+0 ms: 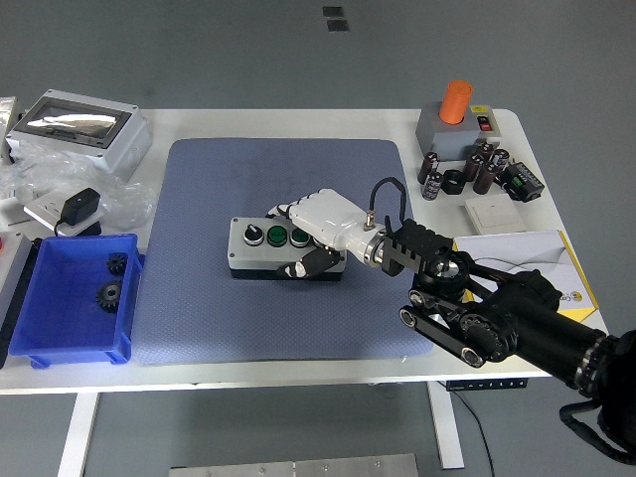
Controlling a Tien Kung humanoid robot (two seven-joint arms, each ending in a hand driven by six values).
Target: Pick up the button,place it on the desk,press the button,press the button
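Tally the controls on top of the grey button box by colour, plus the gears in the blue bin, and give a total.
Counted on the button box held by the right hand and in the blue bin:
Black knob: 1
Green buttons: 2 visible; the hand may hide more
Gears: 2
Total: 5
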